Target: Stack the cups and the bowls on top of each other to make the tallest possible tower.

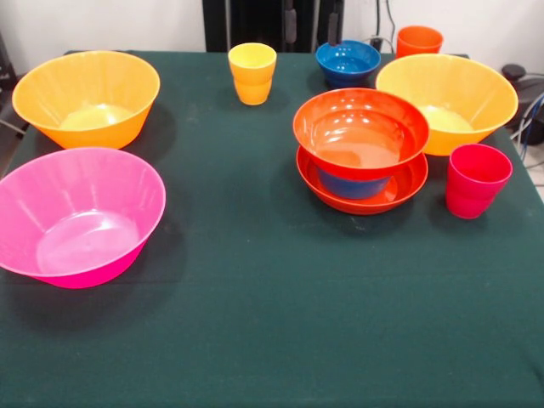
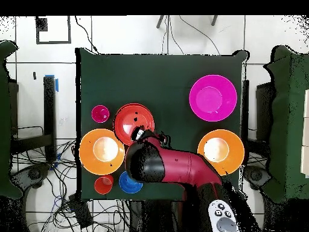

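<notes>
Gripper: hidden under red arm [image 2: 175, 166], state cannot tell | tower so far: glossy red-orange bowl [image 1: 360, 132] over small blue bowl [image 1: 353, 184] in shallow red-orange bowl [image 1: 362, 191], right of centre | arm's end hangs over that stack | nearest add-on: large orange-yellow bowl [image 1: 448, 100], just beside.

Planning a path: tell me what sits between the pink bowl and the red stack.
Nothing: in the front view only bare green cloth lies between the pink bowl and the red stack.

Green-clothed table [image 1: 272, 323] under bowls [image 1: 78, 212], cups [image 1: 252, 73]
</notes>
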